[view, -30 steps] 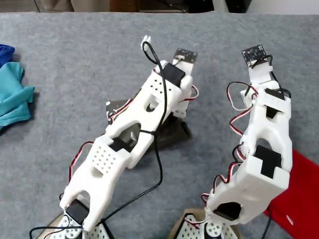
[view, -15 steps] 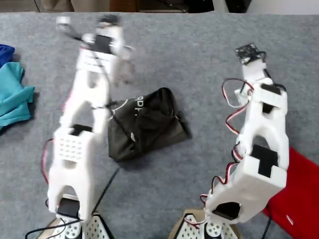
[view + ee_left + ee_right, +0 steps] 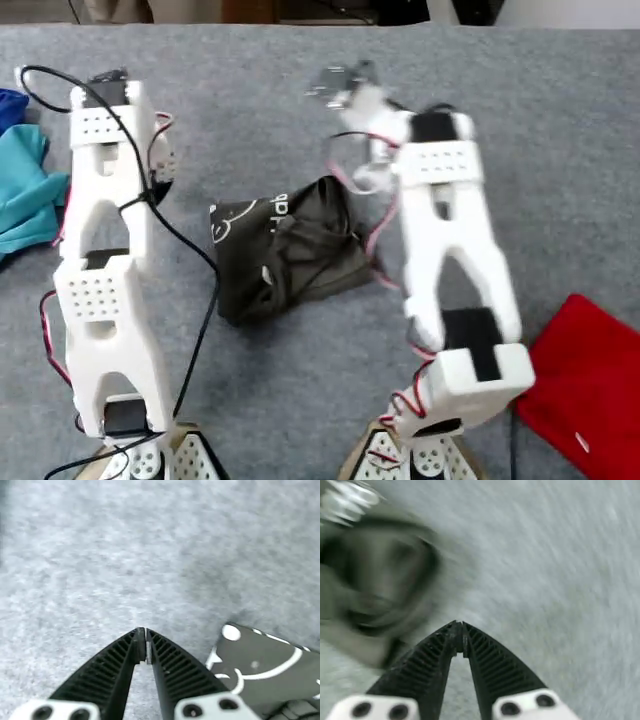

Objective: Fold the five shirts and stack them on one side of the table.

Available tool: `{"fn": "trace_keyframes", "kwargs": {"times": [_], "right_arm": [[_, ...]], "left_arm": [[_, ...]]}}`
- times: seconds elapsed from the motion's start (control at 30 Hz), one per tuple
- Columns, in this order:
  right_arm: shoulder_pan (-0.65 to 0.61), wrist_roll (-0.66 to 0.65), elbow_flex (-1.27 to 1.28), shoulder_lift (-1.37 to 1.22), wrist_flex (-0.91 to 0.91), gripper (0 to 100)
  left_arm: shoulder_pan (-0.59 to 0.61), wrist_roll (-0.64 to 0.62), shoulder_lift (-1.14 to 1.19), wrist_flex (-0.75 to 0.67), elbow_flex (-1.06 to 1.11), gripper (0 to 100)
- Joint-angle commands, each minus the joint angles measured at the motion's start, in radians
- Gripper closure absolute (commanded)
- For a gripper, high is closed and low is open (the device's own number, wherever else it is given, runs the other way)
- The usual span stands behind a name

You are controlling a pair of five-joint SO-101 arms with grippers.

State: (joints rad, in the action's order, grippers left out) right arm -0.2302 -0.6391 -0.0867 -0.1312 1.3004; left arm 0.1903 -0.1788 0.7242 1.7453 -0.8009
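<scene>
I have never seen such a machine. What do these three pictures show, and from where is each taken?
Two white robot arms stand side by side at a grey table. One picture looks down from a fixed camera; the other two come from a camera on each arm's wrist. The left gripper and the right gripper are both shut and hold nothing. Between the arms lies a crumpled black shirt. A teal shirt and a blue shirt lie at one edge, a red shirt at the other.
</scene>
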Motion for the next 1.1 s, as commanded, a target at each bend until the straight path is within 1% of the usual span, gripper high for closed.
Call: {"fn": "trace_keyframes", "kwargs": {"times": [0.0, 0.1, 0.2, 0.33, 0.4, 0.6, 0.73, 0.87, 1.07], "right_arm": [[-0.143, -0.005, -0.157, -0.002, 0.094, 99.0], [-0.231, 0.0, -0.259, -0.097, 0.146, 99.0], [-0.291, 0.021, -0.38, -0.213, 0.183, 99.0], [-0.338, 0.023, -0.559, -0.38, 0.25, 99.0], [-0.343, 0.023, -0.648, -0.461, 0.276, 99.0], [-0.346, 0.021, -0.914, -0.676, 0.367, 99.1], [-0.34, 0.02, -1.046, -0.782, 0.476, 99.2], [-0.318, 0.02, -1.046, -0.819, 0.483, 99.2], [-0.317, 0.018, -0.969, -0.814, 0.485, 99.3]], "left_arm": [[0.06, -0.002, -0.058, -0.009, 0.014, 98], [0.107, 0.014, -0.058, -0.08, 0.077, 98], [0.135, 0.054, -0.058, -0.215, 0.218, 98], [0.15, 0.057, -0.058, -0.439, 0.393, 98], [0.15, 0.057, -0.067, -0.488, 0.431, 98], [0.152, 0.057, -0.059, -0.491, 0.393, 98], [0.149, 0.057, -0.059, -0.502, 0.391, 98], [0.152, 0.055, -0.059, -0.519, 0.391, 98], [0.152, 0.057, -0.059, -0.52, 0.391, 98]]}}
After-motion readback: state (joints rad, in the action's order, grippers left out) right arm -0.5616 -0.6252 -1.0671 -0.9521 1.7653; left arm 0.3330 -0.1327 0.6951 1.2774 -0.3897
